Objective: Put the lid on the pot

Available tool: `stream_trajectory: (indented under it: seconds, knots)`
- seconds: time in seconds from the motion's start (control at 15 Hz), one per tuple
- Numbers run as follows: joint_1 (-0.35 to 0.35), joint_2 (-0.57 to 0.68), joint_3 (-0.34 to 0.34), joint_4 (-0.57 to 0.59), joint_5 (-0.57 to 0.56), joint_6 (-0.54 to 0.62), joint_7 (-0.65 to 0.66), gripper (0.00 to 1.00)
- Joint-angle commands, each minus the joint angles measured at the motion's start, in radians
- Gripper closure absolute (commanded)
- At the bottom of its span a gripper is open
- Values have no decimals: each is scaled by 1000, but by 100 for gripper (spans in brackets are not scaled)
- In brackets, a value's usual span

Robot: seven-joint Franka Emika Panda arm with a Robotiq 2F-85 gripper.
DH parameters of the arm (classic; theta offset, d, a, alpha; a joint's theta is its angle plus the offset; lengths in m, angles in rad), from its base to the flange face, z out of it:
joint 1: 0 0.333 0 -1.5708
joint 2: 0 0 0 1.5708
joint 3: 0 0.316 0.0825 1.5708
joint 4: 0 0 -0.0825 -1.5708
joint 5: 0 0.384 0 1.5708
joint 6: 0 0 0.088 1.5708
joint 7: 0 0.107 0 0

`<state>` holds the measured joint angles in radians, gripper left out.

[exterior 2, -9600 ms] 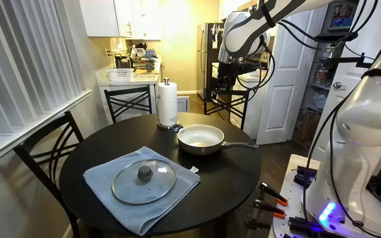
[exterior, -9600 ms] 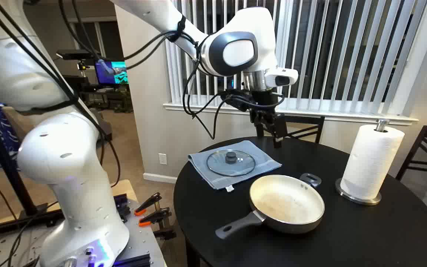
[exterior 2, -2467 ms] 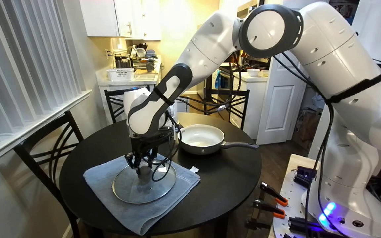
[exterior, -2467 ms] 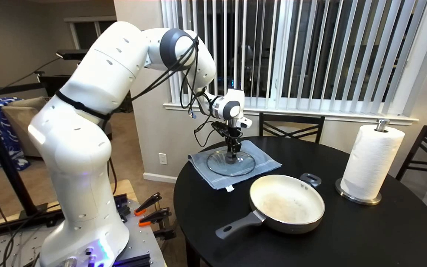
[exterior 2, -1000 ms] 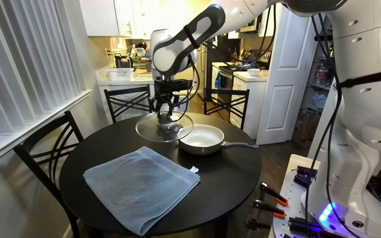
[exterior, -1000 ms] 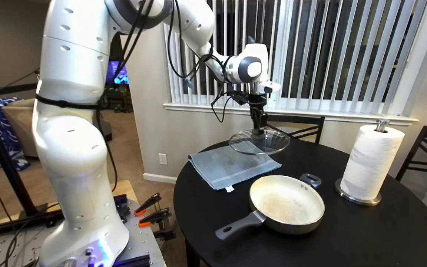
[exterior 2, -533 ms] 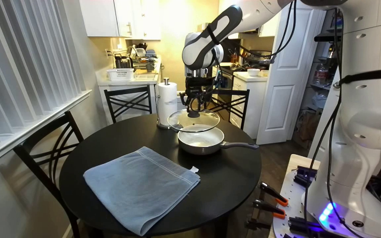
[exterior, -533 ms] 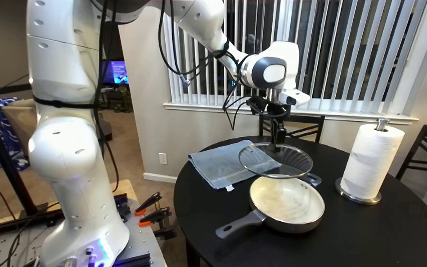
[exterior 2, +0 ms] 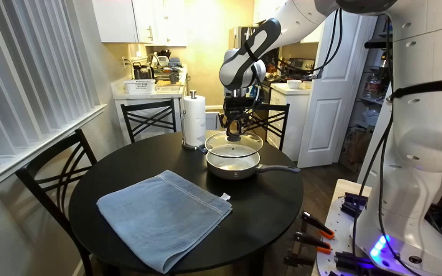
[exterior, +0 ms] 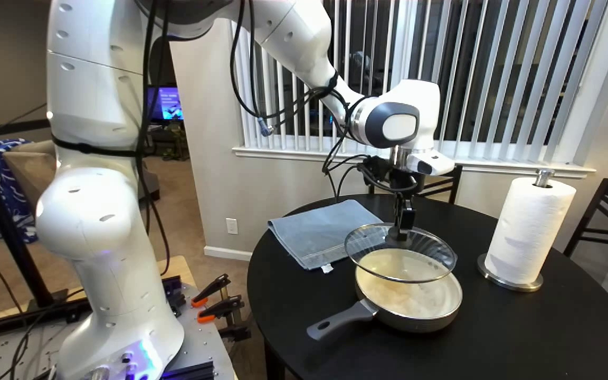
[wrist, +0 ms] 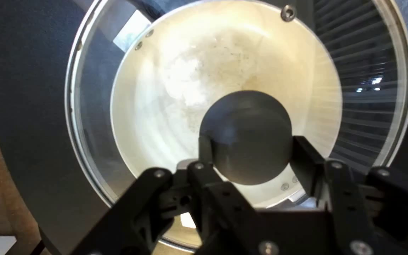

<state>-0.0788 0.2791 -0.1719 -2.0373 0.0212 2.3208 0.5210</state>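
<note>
The glass lid [exterior: 426, 253], thin-rimmed and see-through, hangs roughly level above the pot [exterior: 415, 302] in both exterior views. My gripper [wrist: 251, 148] is shut on the lid's dark round knob [wrist: 246, 118], one finger pressed to either side of it. A gap shows between the lid's near rim and the near rim of the pot in an exterior view. From the wrist, the cream inside of the pot [wrist: 175, 92] shows through the glass, within the lid's rim. The pot stands flat on the black table, its long handle [exterior 2: 278, 168] pointing towards the robot base.
A folded grey-blue cloth [exterior: 320, 237] lies beside the pot, with no lid on it. A white paper-towel roll [exterior: 528, 232] stands upright on its metal base past the pot's short grip. Dark chairs [exterior 2: 148, 119] surround the round table [exterior 2: 129, 168].
The lid lay on the cloth 2.5 seconds ago. Within the last second my gripper has carried it across to above the pot, and over the last half second it has come lower.
</note>
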Motion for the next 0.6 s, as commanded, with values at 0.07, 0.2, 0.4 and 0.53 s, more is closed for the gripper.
stream_trajectory:
  seconds: [0.07,0.2,0.4,0.53]
  knots:
    - [-10,95,7,14,72,100,-13,68]
    - [-12,131,4,6,95,148,-18,68]
    - [-26,158,5,3,138,204,-38,68]
    - [-40,143,2,5,165,213,-46,68]
